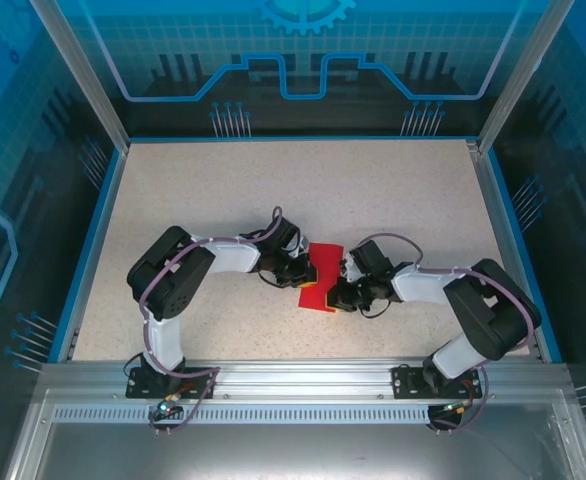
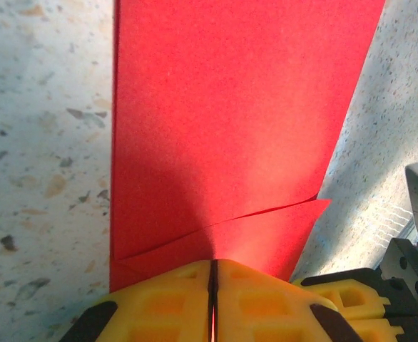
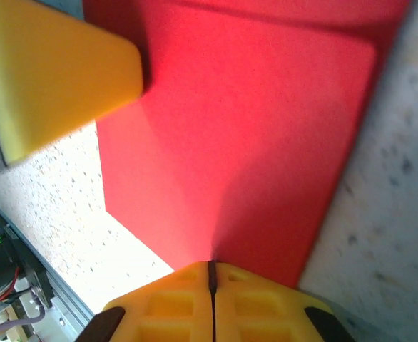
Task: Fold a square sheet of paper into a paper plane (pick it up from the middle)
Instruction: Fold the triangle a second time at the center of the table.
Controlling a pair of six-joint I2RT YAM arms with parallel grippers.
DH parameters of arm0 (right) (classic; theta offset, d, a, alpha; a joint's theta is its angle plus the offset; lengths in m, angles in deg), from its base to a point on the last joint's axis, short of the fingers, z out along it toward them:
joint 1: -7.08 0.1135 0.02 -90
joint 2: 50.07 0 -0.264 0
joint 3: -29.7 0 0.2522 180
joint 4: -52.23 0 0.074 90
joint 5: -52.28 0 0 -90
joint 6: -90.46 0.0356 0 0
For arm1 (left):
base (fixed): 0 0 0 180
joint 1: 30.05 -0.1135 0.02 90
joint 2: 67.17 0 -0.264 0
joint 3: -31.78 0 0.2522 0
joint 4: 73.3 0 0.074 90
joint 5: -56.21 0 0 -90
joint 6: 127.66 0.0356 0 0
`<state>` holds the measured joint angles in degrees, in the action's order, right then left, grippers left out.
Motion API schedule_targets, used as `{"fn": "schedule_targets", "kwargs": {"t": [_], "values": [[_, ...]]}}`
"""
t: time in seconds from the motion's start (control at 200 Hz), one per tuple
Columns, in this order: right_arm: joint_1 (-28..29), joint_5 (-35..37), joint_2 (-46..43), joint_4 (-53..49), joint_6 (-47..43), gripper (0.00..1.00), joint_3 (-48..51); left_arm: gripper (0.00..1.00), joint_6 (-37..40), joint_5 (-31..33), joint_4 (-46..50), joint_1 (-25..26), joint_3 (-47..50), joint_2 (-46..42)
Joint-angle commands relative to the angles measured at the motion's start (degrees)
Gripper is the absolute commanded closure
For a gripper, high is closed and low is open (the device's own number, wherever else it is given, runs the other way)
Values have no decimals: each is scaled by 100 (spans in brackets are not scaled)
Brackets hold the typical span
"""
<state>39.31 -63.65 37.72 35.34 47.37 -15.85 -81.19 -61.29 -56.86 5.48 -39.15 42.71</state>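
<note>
The red sheet of paper lies flat on the table between my two grippers, partly folded. In the left wrist view the sheet of paper runs away from me, with a folded flap crossing its near end. My left gripper is shut, its yellow tips resting on that near end; from above the left gripper sits at the paper's left edge. My right gripper is shut too, tips on the edge of the paper. From above the right gripper meets the paper's right side.
The speckled table is walled by a blue rim. An aluminium rail runs along the near edge, behind both arm bases. One yellow finger of the left gripper reaches into the right wrist view at upper left.
</note>
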Motion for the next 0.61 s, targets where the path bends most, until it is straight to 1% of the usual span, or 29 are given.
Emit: {"fn": "schedule_targets", "kwargs": {"t": [0.0,0.17,0.31,0.455,0.6], "values": [[29,-10,-182,-617,-68,93,249,90,-33,259,253,-22,127,222],[-33,-51,-189,-510,-8,93,495,89,-40,231,219,-13,118,226],[-73,-70,-499,-592,19,93,534,89,-29,213,209,-19,129,209],[-143,-83,-797,-584,5,92,325,90,-39,200,179,-15,129,209],[-156,-144,-573,-189,169,92,76,89,-37,167,162,-19,105,213]]}}
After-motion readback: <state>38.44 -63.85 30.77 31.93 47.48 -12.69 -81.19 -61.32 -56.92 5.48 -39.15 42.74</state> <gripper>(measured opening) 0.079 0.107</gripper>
